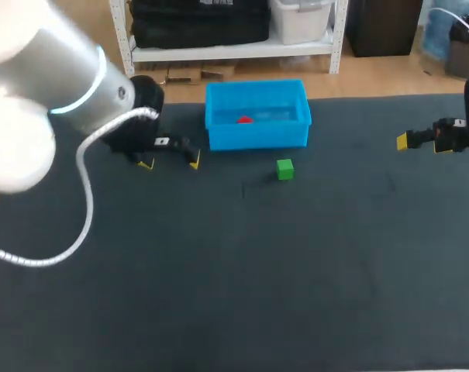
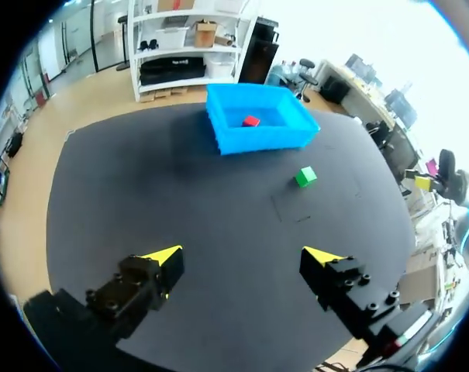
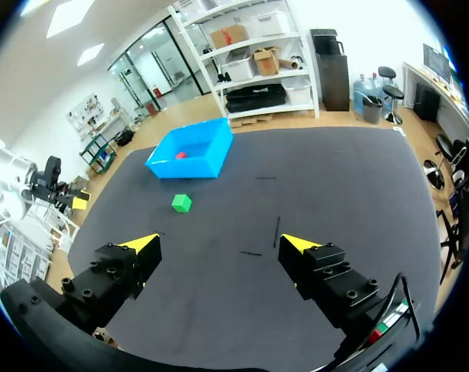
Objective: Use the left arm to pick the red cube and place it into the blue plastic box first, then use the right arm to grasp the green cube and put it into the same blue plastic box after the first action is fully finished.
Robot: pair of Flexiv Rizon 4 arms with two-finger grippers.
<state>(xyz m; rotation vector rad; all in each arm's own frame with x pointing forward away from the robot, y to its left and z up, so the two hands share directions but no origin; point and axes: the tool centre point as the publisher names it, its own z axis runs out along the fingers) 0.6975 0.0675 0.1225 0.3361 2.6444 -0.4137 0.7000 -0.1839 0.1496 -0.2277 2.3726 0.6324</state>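
Note:
The red cube lies inside the blue plastic box at the table's back middle; it also shows in the left wrist view and right wrist view. The green cube sits on the dark mat just in front of the box, between the two grippers. My left gripper hangs open and empty to the left of the box. My right gripper stands open and empty at the far right edge, well away from the box.
The dark mat covers the whole table, with a few faint marks near the green cube. My left arm's large white link and its cable fill the upper left part of the head view.

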